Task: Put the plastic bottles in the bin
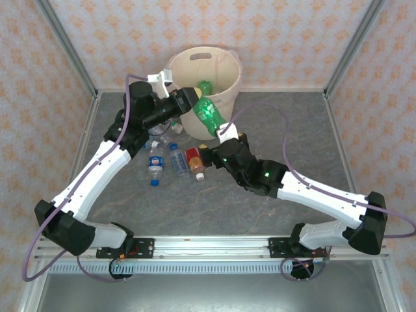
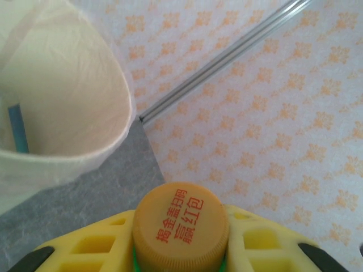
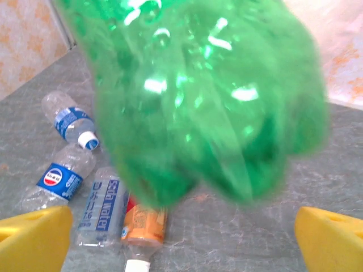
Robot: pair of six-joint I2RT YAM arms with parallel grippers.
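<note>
Where the left pincer (image 2: 181, 238) presses shut on the neck of a green translucent plastic bottle (image 1: 207, 110), the left wrist view cuts off all of the bottle except its orange screw cap (image 2: 181, 226). The cap carries red printed characters and is wedged between two yellow fingers (image 2: 91, 245).

From above, the bottle slants in the air in front of the near wall of the large round cream-beige plastic bin (image 1: 231, 78). Its cap end points toward the left arm, which hides part of the rim. A green patch at the rim is hard to make out.

The right pincer (image 3: 184, 238) is spread wide, its yellow fingertips (image 3: 34, 241) at the bottom corners of the right wrist view, clear of the bottle. There the green bottle is a blur, and it covers much of the counter (image 1: 312, 136).

Beside it lie small clear plastic bottles with blue labels (image 3: 59, 178) and an orange-labelled bottle with a white cap (image 3: 144, 224). They are crowded together before the bin, and their number is hard to tell.

The counter is mottled grey. Around it stand walls (image 1: 292, 39) papered pale pink with orange motifs, framed by metal posts (image 1: 354, 45).
</note>
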